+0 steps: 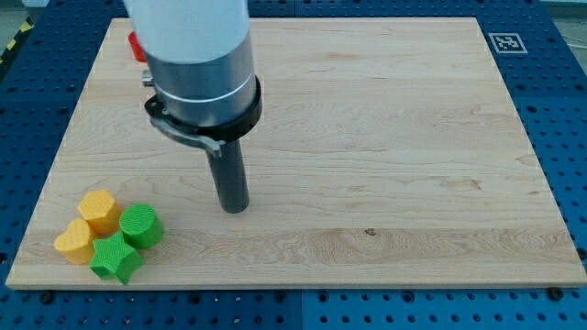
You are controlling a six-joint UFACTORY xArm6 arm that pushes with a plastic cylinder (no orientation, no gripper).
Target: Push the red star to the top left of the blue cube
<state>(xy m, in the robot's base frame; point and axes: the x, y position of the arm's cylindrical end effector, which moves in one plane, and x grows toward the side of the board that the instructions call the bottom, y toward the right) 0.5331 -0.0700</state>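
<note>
A small piece of a red block [135, 47] shows at the view's top left, mostly hidden behind the arm's white and grey body [194, 55]; its shape cannot be made out. No blue cube is visible; it may be hidden behind the arm. My tip [235, 208] rests on the board left of centre, well below and to the right of the red piece and to the right of the yellow and green blocks. It touches no block.
At the view's bottom left lie a yellow block [99, 212], a second yellow block [74, 243], a green cylinder [141, 226] and a green star [116, 259], clustered together. The wooden board [385, 137] ends close below them. A marker tag [505, 42] sits at the top right corner.
</note>
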